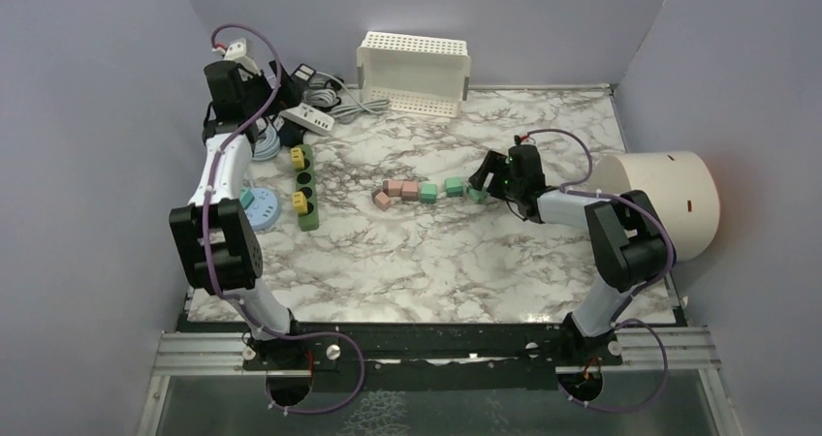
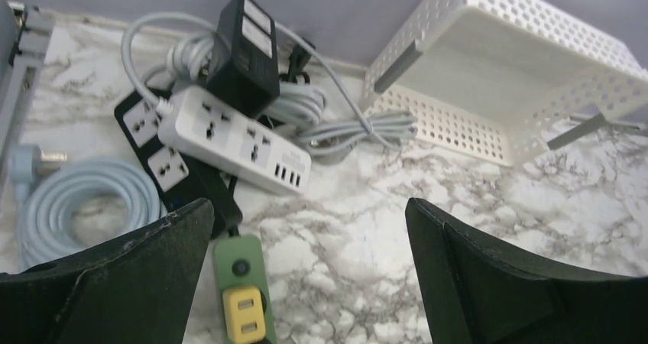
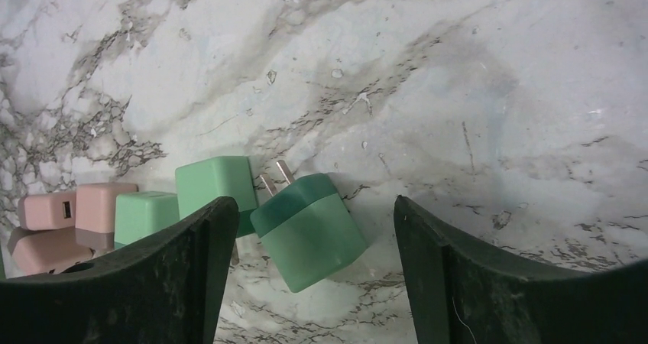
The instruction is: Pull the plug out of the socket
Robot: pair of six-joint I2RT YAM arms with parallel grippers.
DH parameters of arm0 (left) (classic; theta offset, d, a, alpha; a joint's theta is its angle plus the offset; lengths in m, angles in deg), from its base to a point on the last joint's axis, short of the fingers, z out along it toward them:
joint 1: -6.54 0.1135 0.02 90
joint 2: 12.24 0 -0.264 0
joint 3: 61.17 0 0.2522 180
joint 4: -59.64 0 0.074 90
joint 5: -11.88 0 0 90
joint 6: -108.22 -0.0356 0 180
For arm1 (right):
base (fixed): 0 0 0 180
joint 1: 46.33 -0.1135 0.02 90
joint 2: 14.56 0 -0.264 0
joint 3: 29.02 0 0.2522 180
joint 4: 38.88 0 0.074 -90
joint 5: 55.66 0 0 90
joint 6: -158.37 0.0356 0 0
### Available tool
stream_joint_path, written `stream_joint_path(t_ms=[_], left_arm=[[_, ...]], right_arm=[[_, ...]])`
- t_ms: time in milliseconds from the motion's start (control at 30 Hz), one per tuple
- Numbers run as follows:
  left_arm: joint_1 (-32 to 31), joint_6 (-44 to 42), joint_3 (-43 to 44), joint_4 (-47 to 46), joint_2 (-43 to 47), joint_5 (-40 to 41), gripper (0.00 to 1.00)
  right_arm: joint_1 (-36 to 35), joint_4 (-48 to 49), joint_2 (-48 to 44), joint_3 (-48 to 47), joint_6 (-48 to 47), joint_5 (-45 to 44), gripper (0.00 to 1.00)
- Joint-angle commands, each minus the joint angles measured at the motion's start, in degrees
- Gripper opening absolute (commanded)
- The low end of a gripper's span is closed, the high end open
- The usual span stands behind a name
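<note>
Green strip holds two yellow plugs; right of it, three pink plugs, three green plugs; left jaws and right jaws apart, empty.

Light: bright, even, from overhead.
Shadows: faint and soft-edged, beneath the basket.
Glare: pale sheen on the table.
Focus: sharp mid-frame; wrist views dark at the lower corners.

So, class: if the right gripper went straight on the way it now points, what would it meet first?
Most likely the green plug, which lies loose between the open jaws of the right gripper. Below it is the marble table. Depth is hard to judge.
</note>
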Motion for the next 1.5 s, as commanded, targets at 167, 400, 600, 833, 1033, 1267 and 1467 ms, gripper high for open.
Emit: stream_joint_path(t_ms=[167, 400, 600, 833, 1033, 1267, 1467], left_arm=[[-3.6, -3.9, -18.3, 3.6, 1.2, 4.3, 0.90], [-6.8, -6.1, -13.0, 6.2, -6.2, 6.7, 0.84], [-7.1, -7.6, -9.5, 11.3, -6.6, 16.0, 0.83], [-7.0, -8.1, -16.3, 4.1, 2.5, 24.9, 0.83], [-6.6, -7.3, -17.4, 3.7, 2.5, 24.2, 0.83], [-6.6, -7.1, -14.1, 5.5, -3.4, 20.5, 0.76], [-6.6, -6.2, -9.7, 7.3, -9.7, 17.1, 0.57]], right_arm=[[-0.1, -2.0, -2.9, -1.1, -1.6, -3.9, 0.79], [-0.1, -3.6, -6.1, -1.9, -3.4, -4.7, 0.79], [-0.1, -3.9, -7.4, -1.2, -4.4, -4.6, 0.79], [-0.1, -2.3, -7.3, -0.2, -4.3, -3.3, 0.79], [-0.1, -2.2, -8.0, 0.0, -4.8, -3.5, 0.79], [-0.1, -2.2, -8.6, 0.4, -4.9, -3.5, 0.79], [0.0, -3.2, -9.9, 0.2, -6.2, -4.6, 0.79]])
